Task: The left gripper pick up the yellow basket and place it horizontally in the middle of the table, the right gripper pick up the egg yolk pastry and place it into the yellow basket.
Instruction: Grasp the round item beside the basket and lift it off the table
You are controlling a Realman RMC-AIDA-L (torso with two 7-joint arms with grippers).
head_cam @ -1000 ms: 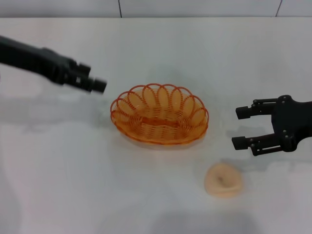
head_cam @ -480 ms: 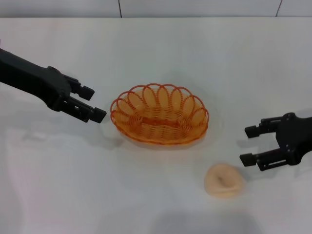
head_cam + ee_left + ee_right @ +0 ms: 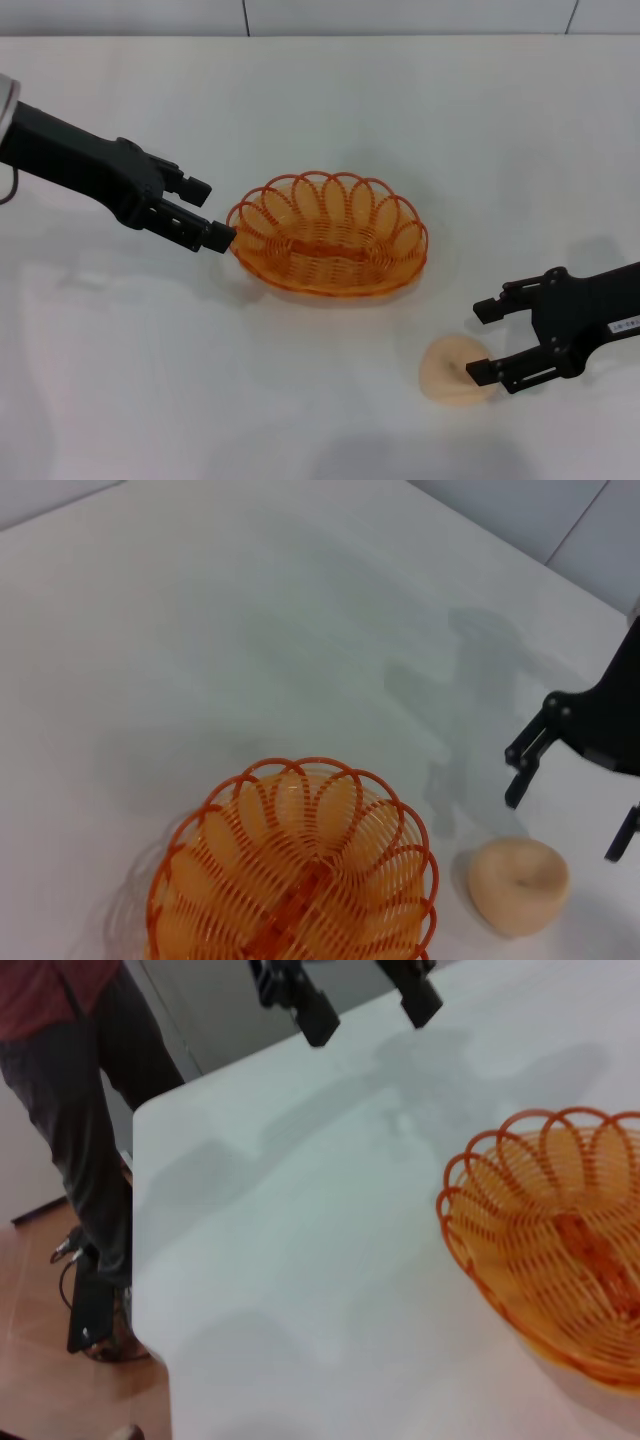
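Note:
The yellow basket (image 3: 327,235) is an oval orange wire basket, empty, lying with its long axis left to right at mid-table. My left gripper (image 3: 208,212) is open at the basket's left end, with its nearer finger at the rim. The egg yolk pastry (image 3: 452,370) lies on the table to the front right of the basket. My right gripper (image 3: 483,342) is open just right of the pastry, with its nearer finger over the pastry's right edge. The left wrist view shows the basket (image 3: 290,880), the pastry (image 3: 518,885) and the right gripper (image 3: 562,826). The right wrist view shows the basket (image 3: 560,1250) and the left gripper (image 3: 368,1010).
The white table (image 3: 320,100) reaches a tiled wall at the back. In the right wrist view the table's edge (image 3: 140,1260) drops to a brown floor, where a person (image 3: 90,1080) stands close by.
My left gripper has moved right and down to the basket's left rim. My right gripper has moved down and left to the pastry. The basket and the pastry have not moved.

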